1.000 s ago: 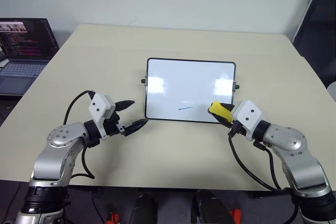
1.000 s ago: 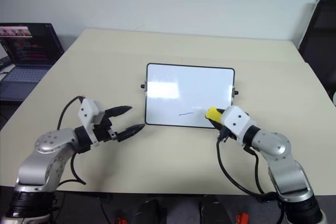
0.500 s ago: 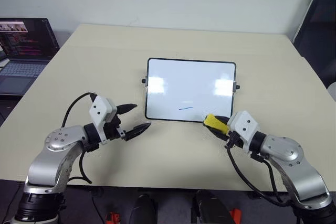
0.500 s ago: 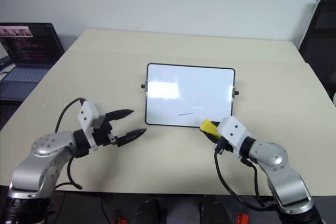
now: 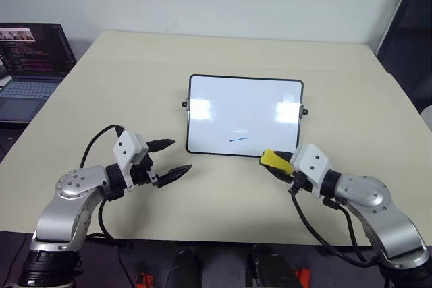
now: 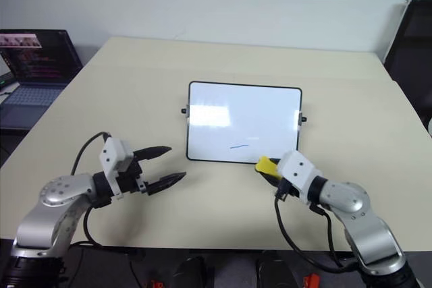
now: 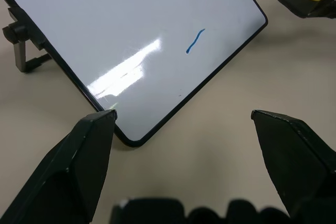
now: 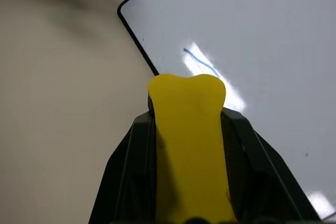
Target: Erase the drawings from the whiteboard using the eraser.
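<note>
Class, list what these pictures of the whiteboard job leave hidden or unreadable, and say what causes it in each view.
- Eraser: its dark underside, hidden in the right wrist view by its yellow top and the right gripper.
- Laptop: cut off by the left eye view's edge; screen text too small.
- Whiteboard: far corners cut off in the left wrist view.

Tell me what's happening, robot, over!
Right claw shut on the eraser, just off the whiteboard's near edge. Left claw open, empty, near the board's corner. One blue line left on the board. Nothing in the way.
</note>
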Motion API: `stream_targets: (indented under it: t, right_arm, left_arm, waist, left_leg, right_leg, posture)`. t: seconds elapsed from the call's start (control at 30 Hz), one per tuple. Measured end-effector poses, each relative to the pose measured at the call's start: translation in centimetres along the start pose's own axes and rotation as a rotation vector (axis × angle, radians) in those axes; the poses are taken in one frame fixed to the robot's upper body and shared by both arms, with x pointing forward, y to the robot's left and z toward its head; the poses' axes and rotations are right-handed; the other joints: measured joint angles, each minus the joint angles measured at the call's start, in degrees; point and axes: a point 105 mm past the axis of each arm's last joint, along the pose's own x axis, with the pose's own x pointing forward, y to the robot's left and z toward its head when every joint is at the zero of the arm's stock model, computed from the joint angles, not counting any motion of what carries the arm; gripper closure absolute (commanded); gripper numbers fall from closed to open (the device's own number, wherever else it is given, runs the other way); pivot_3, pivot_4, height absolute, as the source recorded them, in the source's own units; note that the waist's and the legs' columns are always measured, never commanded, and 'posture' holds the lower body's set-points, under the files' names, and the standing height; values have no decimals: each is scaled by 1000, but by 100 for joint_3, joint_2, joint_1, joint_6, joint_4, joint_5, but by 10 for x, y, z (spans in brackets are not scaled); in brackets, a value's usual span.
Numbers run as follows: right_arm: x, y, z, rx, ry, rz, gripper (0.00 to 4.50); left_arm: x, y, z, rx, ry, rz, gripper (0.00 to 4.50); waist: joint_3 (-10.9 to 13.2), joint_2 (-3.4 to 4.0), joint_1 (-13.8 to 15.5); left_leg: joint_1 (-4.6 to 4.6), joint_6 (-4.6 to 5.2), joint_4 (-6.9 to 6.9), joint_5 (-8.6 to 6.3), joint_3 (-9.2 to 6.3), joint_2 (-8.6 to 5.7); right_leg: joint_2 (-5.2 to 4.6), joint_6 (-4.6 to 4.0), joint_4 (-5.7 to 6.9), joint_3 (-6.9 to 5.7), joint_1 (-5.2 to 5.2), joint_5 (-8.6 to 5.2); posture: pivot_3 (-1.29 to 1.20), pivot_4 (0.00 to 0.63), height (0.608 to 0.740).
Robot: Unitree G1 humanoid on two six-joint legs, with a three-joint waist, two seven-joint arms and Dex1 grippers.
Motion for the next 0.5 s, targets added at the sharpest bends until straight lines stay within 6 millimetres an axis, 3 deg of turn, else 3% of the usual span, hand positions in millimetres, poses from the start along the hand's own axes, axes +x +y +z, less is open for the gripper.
stream_targets:
  t: [0.2, 0.5]
  right_arm:
    - [25, -11, 7, -169, 15, -26, 3200]
    - [82, -11, 20, -372, 7, 14, 3200]
  left_arm:
    - [2, -1, -2, 10, 8, -13, 0]
    - [15, -5, 4, 45, 5, -87, 0]
  waist:
    - [0, 0, 5]
    - [0, 1, 4]
  left_leg:
    - [0, 0, -2, 0, 0, 0]
    - [-1, 1, -1, 0, 0, 0]
  right_leg:
    - [0, 0, 0, -2, -1, -1]
    - [1, 1, 5, -4, -1, 1]
  posture:
    - [0, 150, 740]
    - [0, 150, 740]
